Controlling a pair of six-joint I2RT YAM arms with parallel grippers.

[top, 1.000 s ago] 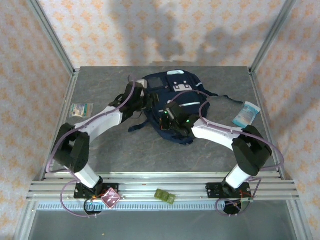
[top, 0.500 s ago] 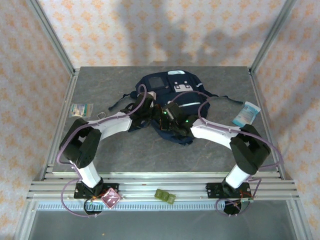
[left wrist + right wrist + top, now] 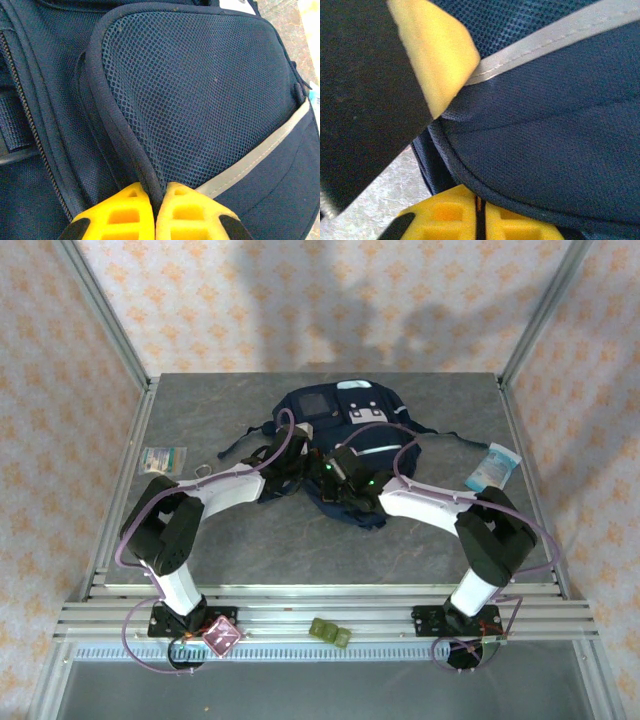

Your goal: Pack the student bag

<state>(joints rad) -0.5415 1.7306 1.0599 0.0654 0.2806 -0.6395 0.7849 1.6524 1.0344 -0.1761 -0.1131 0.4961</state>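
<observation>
On grey table [image 3: 250,540]: student bag [image 3: 345,425] toward 12 o'clock, small packet [image 3: 162,458] at 9 o'clock, white-blue pouch [image 3: 492,467] at 3 o'clock.

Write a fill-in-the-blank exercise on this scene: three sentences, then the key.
1. The left gripper pinches the piped rim of the student bag's ____ pocket.
2. The left gripper and the right gripper both have fingers coloured ____.
3. The blue-and-white packet lies on the table on the ____ arm's side of the bag.
Missing words: mesh; yellow; right.
</observation>
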